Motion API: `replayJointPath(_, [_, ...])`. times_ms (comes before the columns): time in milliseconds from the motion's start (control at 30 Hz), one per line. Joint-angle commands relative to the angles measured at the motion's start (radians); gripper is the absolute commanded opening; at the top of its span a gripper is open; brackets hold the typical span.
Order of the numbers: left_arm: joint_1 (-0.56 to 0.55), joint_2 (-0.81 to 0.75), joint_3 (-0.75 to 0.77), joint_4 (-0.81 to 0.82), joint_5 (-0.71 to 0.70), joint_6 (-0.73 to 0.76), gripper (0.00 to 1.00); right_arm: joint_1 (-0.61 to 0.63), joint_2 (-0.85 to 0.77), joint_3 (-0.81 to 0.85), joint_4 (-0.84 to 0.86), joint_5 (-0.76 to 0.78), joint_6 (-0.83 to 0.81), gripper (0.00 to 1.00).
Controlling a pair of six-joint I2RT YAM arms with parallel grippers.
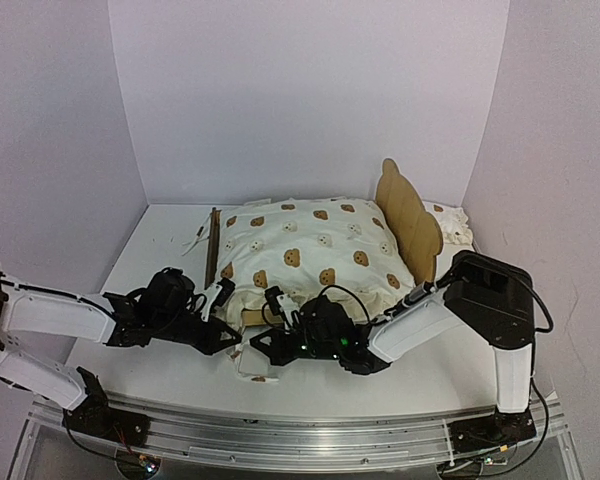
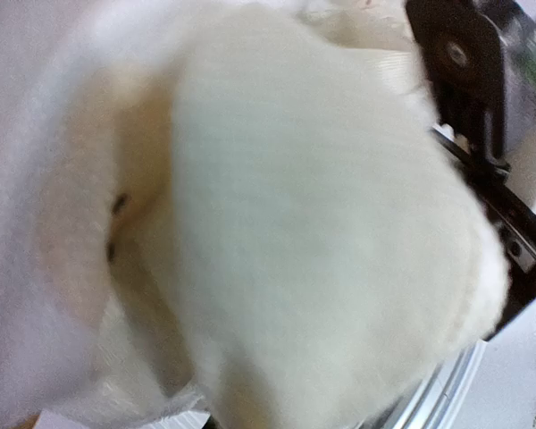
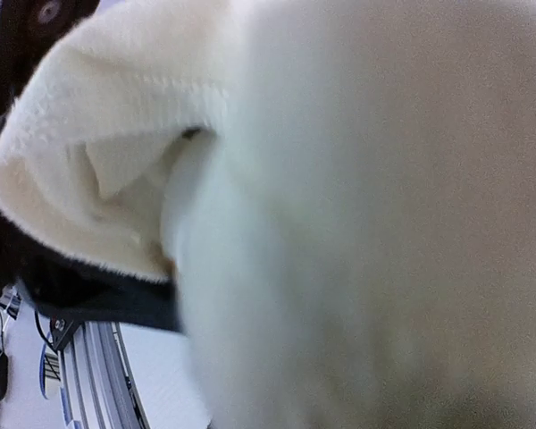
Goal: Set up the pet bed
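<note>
Well, both arms are down low at the near edge of the bed. The left gripper [image 1: 220, 295] is against the lower left corner of the bear-print cushion [image 1: 305, 245], and the right gripper [image 1: 276, 303] sits just beside it along the same front hem. Whether either one is pinching fabric or merely pressing on it I cannot tell. From above, the dark fingers show plainly at the white ties, but both wrist cameras show little but blurred cream plush, the cushion [image 2: 322, 232] filling the left view and the cushion [image 3: 384, 223] filling the right.

I take the step in hand to be working the white ties at the front left corner of the bed. The cushion already lies over the base, puffed up and riding a little high at the front. The next move likely calls for pulling the ties snug, gently enough not to drag the whole cushion sideways.

The pet bed [image 1: 412, 225] stands mid-frame on the white surface [image 1: 160, 235]. It is light plywood, with the bear-ear headboard [image 1: 400, 190] upright at the right and a thin dark side rail [image 1: 212, 250] showing at the left. Loose tie strings [image 1: 198, 238] trail just outside that rail. A small ruffled pillow [image 1: 458, 225] lies behind the headboard, not yet placed.
</note>
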State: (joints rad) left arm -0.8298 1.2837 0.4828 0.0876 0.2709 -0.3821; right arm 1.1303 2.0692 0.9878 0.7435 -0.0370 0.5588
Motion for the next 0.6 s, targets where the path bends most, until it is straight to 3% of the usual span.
replayJointPath(0, [0.009,-0.092,0.038,-0.190,0.109,-0.008,0.00,-0.012,0.051,0.100,0.025,-0.042,-0.052,0.00])
replayJointPath(233, [0.012,-0.122,0.067,-0.202,0.141,0.003,0.00,-0.012,0.119,0.192,0.030,-0.161,-0.043,0.00])
replayJointPath(367, [0.011,-0.115,0.090,-0.172,0.188,0.143,0.00,-0.013,0.188,0.256,0.053,-0.297,0.016,0.00])
replayJointPath(567, [0.011,-0.098,0.121,-0.236,0.179,0.268,0.00,-0.012,0.246,0.301,0.089,-0.323,0.061,0.00])
